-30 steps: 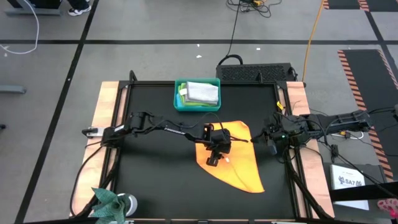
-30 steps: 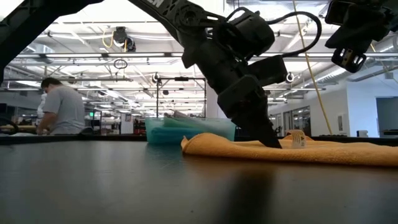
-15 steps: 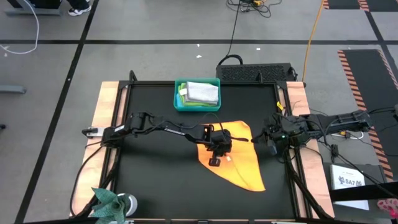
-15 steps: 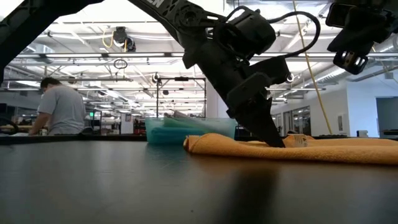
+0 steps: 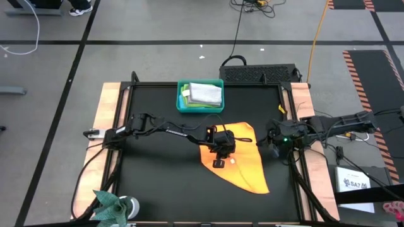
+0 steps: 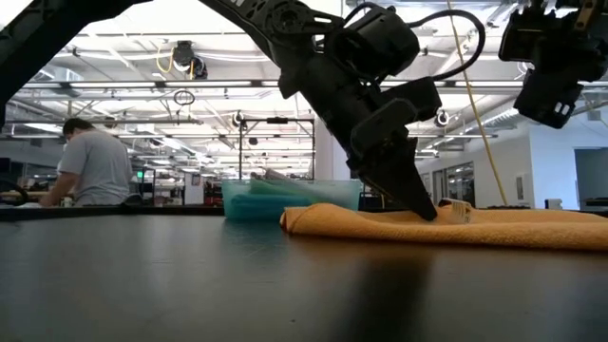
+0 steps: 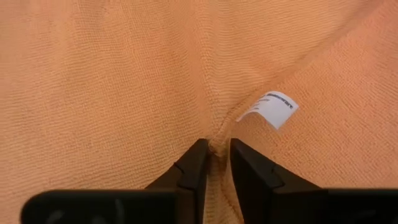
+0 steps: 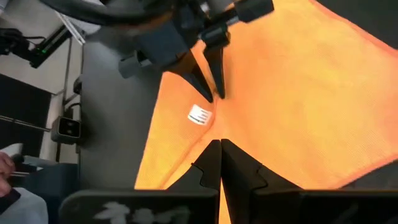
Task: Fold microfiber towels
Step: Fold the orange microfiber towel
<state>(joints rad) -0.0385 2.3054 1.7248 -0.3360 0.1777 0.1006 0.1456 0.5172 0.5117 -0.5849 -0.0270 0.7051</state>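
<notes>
Your left gripper [image 7: 213, 163] is pinched on only a thin ridge of the soft orange-yellow microfiber towel [image 5: 243, 161], beside its white tag [image 7: 268, 109] at table centre, so a lift could let it slip free, while your right gripper [image 5: 273, 140], fingers together, hangs at three o'clock.

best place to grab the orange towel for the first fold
Judging from the high view, take the orange towel at a bare outer corner, such as its pointed near tip, coming straight down. It lies partly doubled over, so a corner may not lift cleanly. The left gripper now pinches a ridge mid-cloth beside the white label.

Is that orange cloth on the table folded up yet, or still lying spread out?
Neither. The orange towel lies partly folded over itself on the table, pinched into a small ridge by the left gripper.
</notes>
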